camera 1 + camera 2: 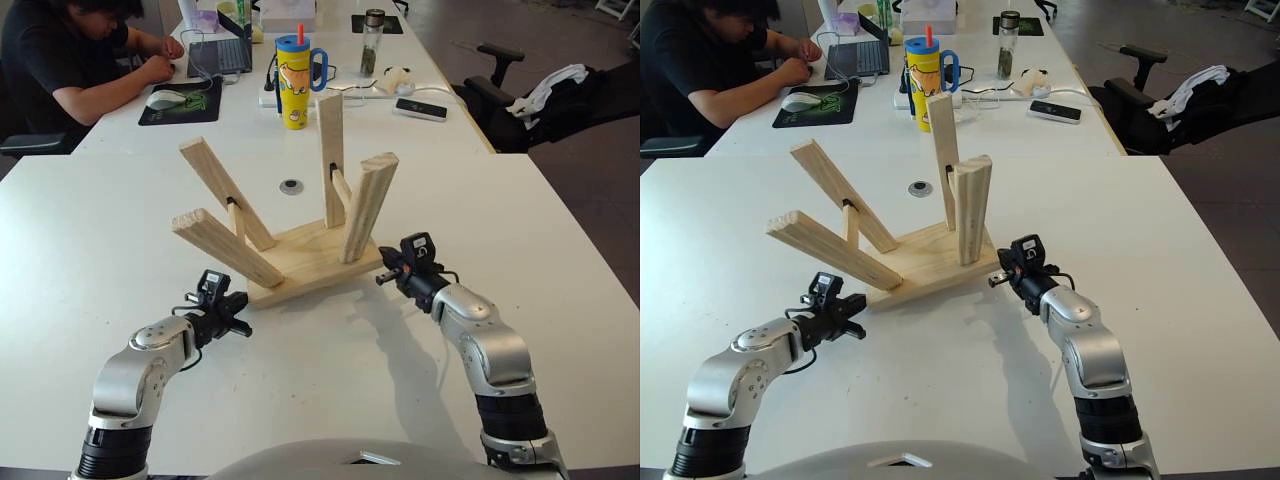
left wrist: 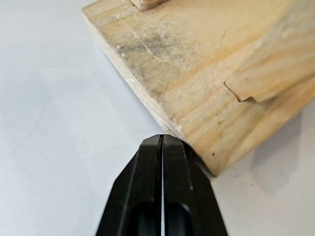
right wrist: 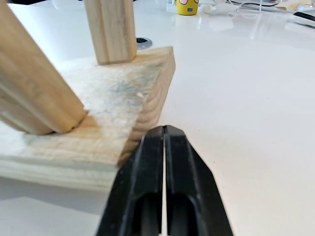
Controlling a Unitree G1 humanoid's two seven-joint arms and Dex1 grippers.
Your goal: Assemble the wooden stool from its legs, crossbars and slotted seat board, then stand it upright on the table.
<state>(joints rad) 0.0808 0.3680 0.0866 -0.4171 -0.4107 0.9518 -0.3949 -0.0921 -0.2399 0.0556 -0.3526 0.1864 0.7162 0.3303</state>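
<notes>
Wooden stool (image 1: 310,262) lies legs-up between the left tool (image 1: 243,325) and right tool (image 1: 383,279), both clenched empty.

The white table (image 1: 90,230) carries the upturned stool's seat board (image 1: 312,260), lying flat; a round cable grommet (image 1: 291,186) sits at its twelve o'clock.

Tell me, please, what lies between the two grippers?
The upturned stool's seat board lies between the left gripper and the right gripper, as the left eye view shows.
</notes>
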